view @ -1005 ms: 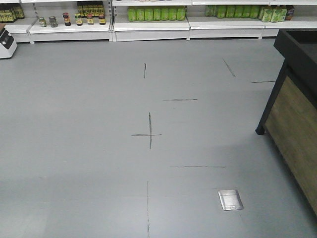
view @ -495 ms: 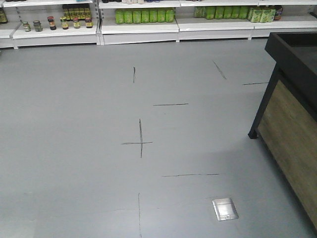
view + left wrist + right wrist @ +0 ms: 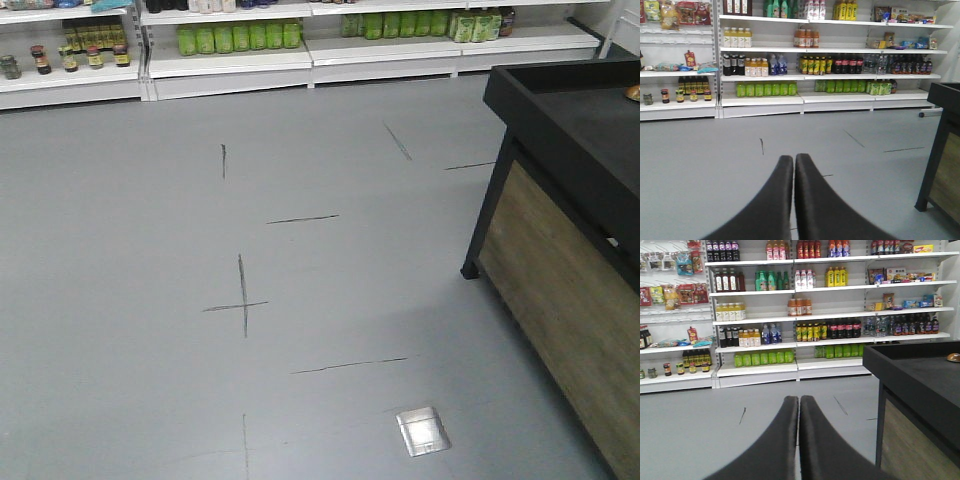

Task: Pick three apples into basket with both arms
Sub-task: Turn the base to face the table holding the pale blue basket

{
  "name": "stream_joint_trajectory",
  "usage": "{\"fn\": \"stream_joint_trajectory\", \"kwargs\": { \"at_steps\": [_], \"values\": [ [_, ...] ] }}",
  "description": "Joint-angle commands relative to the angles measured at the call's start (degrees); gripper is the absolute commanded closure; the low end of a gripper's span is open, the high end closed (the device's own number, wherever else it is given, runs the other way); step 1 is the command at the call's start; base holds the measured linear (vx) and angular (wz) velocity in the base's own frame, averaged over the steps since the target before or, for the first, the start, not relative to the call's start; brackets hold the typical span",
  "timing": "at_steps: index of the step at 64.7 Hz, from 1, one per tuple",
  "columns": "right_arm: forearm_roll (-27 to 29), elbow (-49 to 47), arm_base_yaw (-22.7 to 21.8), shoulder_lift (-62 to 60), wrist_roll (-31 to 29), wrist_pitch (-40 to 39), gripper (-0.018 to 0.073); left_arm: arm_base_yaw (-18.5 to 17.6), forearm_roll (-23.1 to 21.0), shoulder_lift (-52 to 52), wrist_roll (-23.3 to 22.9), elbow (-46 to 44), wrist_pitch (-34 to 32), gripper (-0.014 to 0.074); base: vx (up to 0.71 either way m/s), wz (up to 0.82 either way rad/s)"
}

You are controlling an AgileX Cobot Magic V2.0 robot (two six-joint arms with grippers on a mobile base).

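I am holding my left gripper (image 3: 794, 161) and right gripper (image 3: 799, 402) pressed closed and empty, risking clipping the stand (image 3: 580, 120) if I am turning in too tightly

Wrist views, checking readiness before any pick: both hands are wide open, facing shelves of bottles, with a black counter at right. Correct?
No: the left hand and right hand are both shut, empty, as the two wrist views show. The shelves of bottles and black counter are as stated.

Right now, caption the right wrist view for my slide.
Shut right gripper faces stocked drink shelves; black counter at right.
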Motion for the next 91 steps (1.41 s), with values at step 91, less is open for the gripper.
{"fn": "stream_joint_trajectory", "kwargs": {
  "at_steps": [91],
  "values": [
    [-0.53, 0.81, -0.06, -0.61, -0.12, -4.14, 0.0568, 0.07, -0.44, -0.84, -0.12, 1.31, -4.34, 0.0603, 0.12, -0.59]
  ]
}}
